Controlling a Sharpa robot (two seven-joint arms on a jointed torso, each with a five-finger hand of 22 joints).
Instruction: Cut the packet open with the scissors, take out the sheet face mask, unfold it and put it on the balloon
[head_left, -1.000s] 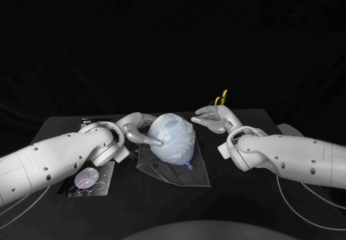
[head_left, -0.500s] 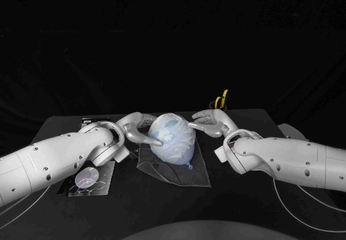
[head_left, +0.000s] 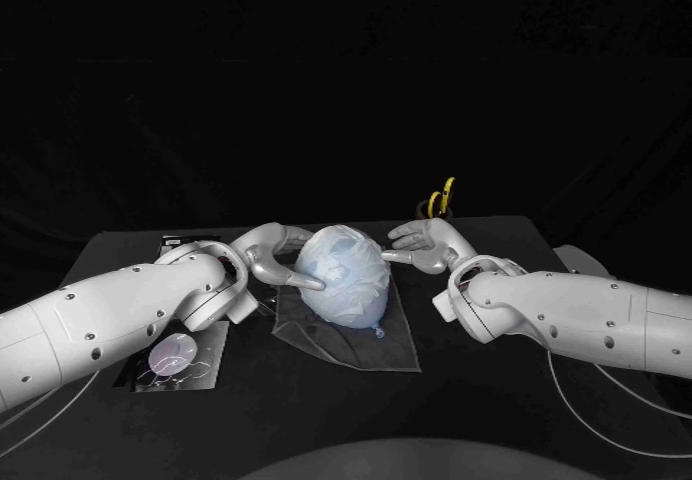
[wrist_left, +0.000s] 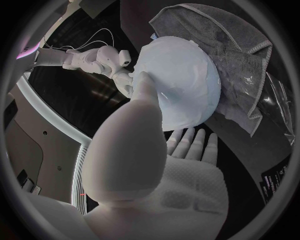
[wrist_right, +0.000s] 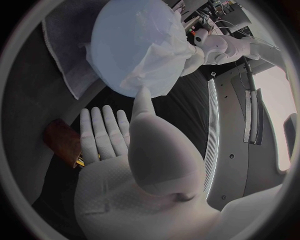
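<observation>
A pale blue balloon (head_left: 346, 275) lies on a grey cloth (head_left: 346, 342) at the table's middle, with the white sheet mask (wrist_right: 159, 67) draped over it. My left hand (head_left: 274, 258) curves round the balloon's left side, its thumb (wrist_left: 147, 87) pressed to the balloon (wrist_left: 181, 85). On the other side my right hand (head_left: 415, 245) has its fingers spread and its thumb tip (wrist_right: 142, 97) at the mask's edge. The scissors (head_left: 441, 200) stand upright behind the right hand. The dark packet (head_left: 180, 355) lies flat under my left arm.
The cloth (wrist_left: 231, 55) lies mostly flat under the balloon, and clear plastic (wrist_left: 275, 105) lies beside it. A brown holder (wrist_right: 62, 142) carries the scissors near the right hand. The table top reaches well below the cloth.
My right hand has moved left and slightly down, from beside the scissors to the balloon's right side. The left hand has stayed against the balloon.
</observation>
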